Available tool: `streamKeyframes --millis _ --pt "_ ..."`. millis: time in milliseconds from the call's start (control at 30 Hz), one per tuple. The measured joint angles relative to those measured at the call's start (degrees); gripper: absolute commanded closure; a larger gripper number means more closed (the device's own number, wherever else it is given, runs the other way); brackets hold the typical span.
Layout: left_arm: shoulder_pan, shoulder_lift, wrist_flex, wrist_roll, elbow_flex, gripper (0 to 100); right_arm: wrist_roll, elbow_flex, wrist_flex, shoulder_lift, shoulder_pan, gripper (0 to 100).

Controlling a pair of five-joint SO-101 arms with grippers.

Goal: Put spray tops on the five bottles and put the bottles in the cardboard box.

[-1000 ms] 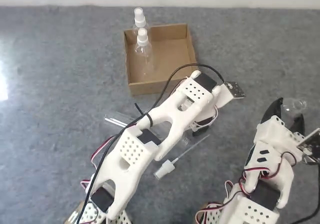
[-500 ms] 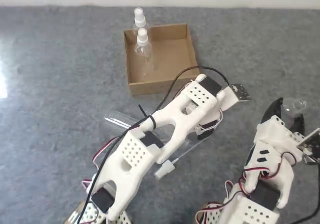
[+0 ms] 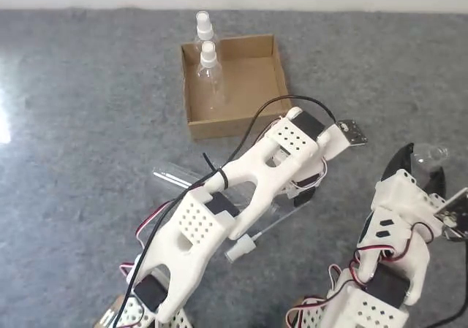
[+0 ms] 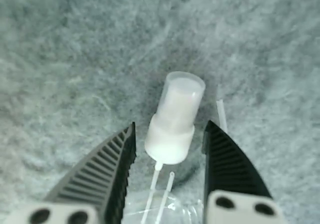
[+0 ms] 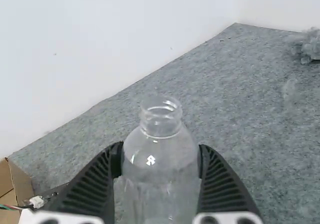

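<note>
The left gripper hangs over the grey mat with its jaws spread, a white spray top lying between them. The top's clear cap points away from the wrist and its thin dip tube trails back toward it. A narrow gap shows on either side, so neither jaw touches the top.

To the right, the right gripper is clamped on the shoulders of a clear bottle with its neck uncapped.

A second spray top lies on the mat beside the left arm. Beyond it, a capped bottle sits inside the cardboard box, against its left wall. Another capped bottle stands at the box's far left corner.
</note>
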Motion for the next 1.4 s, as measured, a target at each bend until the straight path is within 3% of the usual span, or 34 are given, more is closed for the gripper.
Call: streamKeyframes --millis 167,667,900,1400 --pt "0.0 0.0 0.0 -1.1 0.0 86 0.0 0.0 0.0 0.0 0.0 95.4" --pt "2.3 3.4 -1.1 -2.3 -3.0 86 0.0 0.0 0.0 0.0 0.0 95.4" --pt "3.3 4.2 0.4 -2.3 -5.2 96 0.0 0.0 0.0 0.0 -0.6 95.4" --pt "3.4 4.3 4.2 -0.7 -11.2 99 0.0 0.0 0.0 0.0 -0.6 95.4"
